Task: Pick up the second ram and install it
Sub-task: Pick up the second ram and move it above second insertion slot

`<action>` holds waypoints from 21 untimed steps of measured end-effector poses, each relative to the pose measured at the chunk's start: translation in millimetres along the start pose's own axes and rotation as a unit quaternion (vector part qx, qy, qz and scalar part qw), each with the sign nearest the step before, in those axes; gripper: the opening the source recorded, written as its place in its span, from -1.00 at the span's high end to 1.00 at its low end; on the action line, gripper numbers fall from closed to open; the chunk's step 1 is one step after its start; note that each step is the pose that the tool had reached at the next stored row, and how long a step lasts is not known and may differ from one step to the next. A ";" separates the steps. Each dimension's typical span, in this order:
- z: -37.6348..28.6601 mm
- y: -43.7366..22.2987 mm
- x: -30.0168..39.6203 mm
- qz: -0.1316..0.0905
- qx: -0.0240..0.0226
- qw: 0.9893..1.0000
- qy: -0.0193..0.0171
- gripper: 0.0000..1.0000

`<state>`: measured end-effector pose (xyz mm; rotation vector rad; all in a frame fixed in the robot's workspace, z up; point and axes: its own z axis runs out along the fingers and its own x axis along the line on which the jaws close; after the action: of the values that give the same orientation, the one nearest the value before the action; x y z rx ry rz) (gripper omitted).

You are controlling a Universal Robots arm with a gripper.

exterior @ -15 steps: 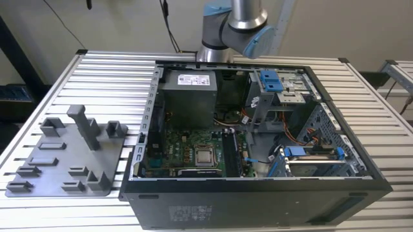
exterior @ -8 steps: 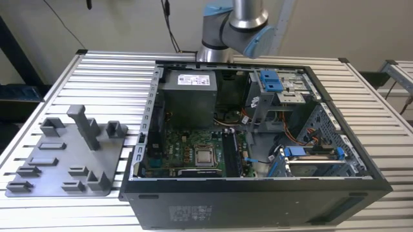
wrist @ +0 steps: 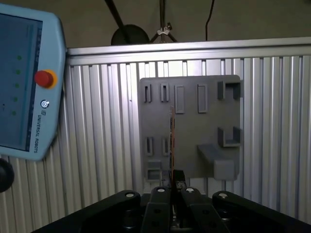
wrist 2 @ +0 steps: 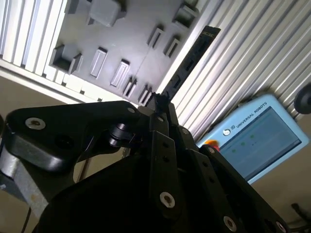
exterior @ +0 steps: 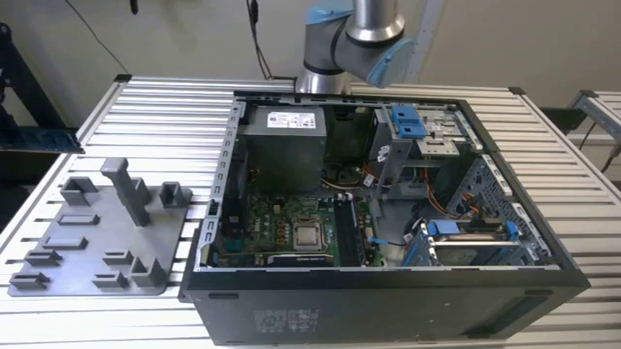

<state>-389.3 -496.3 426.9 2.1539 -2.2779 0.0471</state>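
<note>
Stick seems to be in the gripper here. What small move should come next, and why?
The gripper is shut on the second ram, held above the grey holder tray and apart from it, so the pick looks finished. Likely next: carry it across toward the open computer case.

Arm [exterior: 339, 40] at upper centre of the exterior view; gripper [wrist: 173, 186], in the first wrist view, clamped on the second ram [wrist: 171, 141].
</note>
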 end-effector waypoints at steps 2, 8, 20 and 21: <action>0.1 -4.6 -0.3 0.000 0.000 1.000 0.000 0.71; 0.2 -16.9 -0.9 0.000 -0.001 1.000 0.000 0.71; 0.7 -42.9 -2.4 0.000 -0.002 1.000 0.000 0.71; 0.7 -45.2 -2.5 0.000 -0.002 1.000 0.000 0.71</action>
<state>-344.0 -496.3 426.9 2.1524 -2.2762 0.0436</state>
